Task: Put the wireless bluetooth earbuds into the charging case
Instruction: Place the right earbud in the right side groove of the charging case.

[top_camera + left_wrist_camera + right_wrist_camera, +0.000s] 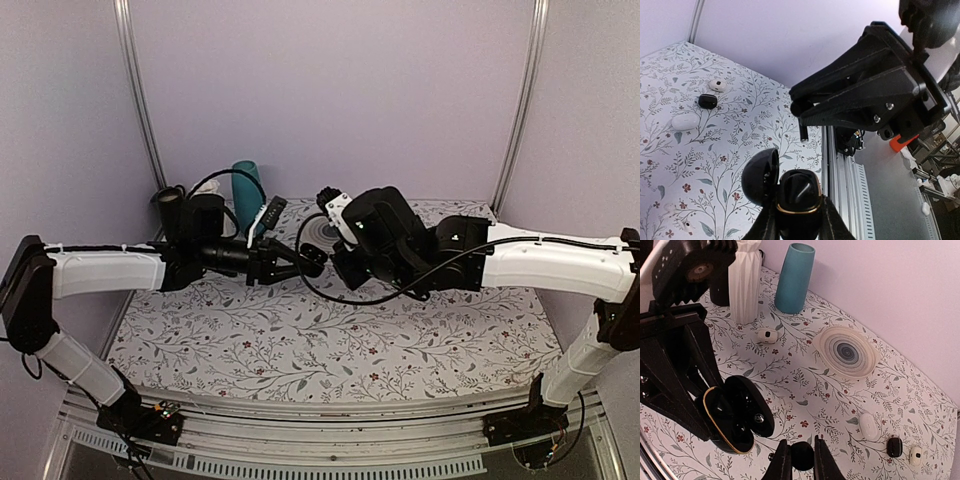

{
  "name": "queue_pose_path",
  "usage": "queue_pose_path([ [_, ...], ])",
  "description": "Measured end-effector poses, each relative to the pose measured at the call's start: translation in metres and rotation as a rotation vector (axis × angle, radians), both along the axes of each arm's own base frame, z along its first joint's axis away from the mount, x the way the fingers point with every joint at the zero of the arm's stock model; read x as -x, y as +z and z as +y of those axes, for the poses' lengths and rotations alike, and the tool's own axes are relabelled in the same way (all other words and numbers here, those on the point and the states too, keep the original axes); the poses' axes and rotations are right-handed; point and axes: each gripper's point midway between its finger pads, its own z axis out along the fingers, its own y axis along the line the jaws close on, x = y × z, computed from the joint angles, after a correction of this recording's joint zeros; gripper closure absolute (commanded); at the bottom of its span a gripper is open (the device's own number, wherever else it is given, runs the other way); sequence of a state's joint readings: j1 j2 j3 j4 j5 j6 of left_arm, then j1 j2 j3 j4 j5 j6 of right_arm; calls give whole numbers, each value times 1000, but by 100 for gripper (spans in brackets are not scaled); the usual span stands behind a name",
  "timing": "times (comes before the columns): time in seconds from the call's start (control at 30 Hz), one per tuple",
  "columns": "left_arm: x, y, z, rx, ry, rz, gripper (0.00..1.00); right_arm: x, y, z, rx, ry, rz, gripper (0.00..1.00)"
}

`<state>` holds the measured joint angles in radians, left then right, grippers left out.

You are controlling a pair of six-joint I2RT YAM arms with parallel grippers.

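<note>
Left gripper (799, 222) clamps the open charging case (799, 195) above the table, lid swung aside. Right gripper (801, 446) pinches one earbud (802, 457) beside it (stem protruding). Align stem with socket, approach slowly, release only once seated.

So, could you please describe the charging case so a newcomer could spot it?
Above the floral cloth, the left gripper holds the charging case in mid-air. It is open, the only black shell with a gold rim.

Charging case (799, 200) base between left gripper's fingers
</note>
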<state>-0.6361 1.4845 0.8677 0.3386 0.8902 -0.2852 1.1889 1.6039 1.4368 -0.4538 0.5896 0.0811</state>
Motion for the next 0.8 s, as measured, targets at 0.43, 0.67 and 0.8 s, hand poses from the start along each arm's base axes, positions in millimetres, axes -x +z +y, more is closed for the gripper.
queue_pose_path([
  [0.43,1,4,-2,2,-15,26,100,7,-2,13,18,43,-27,91],
  [0.67,1,5,-2,2,-19,31,100,5,-10,14,56,34,-40,91],
  [0.8,2,5,-2,2,-24,35,100,5,-10,15,59,33,-46,91],
])
